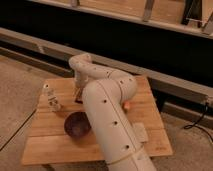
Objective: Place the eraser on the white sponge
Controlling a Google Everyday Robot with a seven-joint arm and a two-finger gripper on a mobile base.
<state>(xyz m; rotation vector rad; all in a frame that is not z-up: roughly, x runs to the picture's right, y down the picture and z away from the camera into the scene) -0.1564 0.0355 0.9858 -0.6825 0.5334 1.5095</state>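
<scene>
while the hand (78, 94) hangs over the table (150, 111), the bowl (76, 129) sits nearby.

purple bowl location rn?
Camera view: the purple bowl sits at image-left front on the wooden table, beside the arm. The claw is just behind it, right of the white container.
</scene>
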